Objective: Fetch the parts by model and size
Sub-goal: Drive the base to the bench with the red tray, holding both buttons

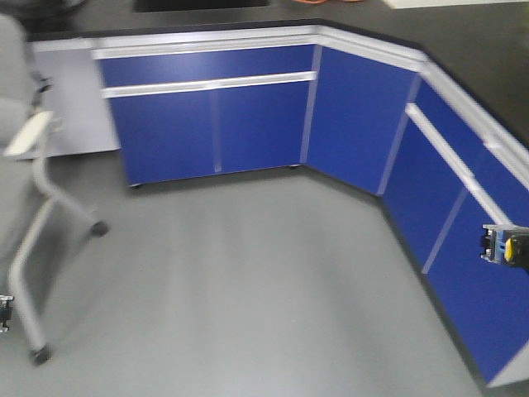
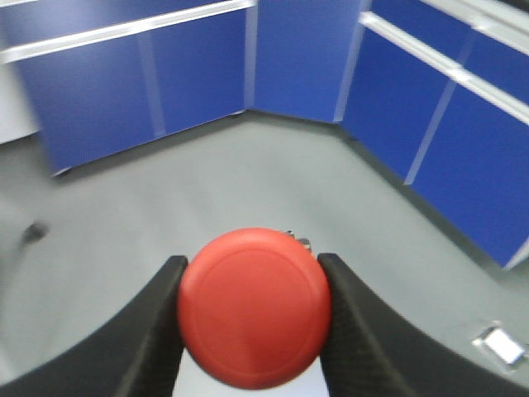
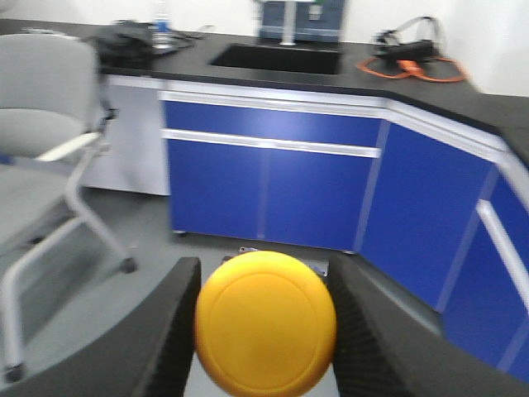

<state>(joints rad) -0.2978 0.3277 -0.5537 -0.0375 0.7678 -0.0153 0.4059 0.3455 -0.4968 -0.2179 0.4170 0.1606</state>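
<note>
In the left wrist view my left gripper (image 2: 252, 277) is shut on the red push-button switch (image 2: 254, 308); its round red cap fills the gap between the black fingers (image 2: 157, 331). In the right wrist view my right gripper (image 3: 264, 277) is shut on the yellow push-button switch (image 3: 265, 322), cap facing the camera. In the front view a small blue, black and yellow part of my right arm shows at the right edge, held above the floor. A small dark part of the left side shows at the front view's left edge (image 1: 5, 313); what it is cannot be told.
Blue cabinets (image 1: 215, 116) under a black counter run along the back and down the right side (image 1: 463, 215). A grey chair (image 1: 33, 215) on casters stands at the left. Grey floor (image 1: 248, 289) lies between. The counter carries a sink (image 3: 277, 56) and an orange cable (image 3: 413, 62).
</note>
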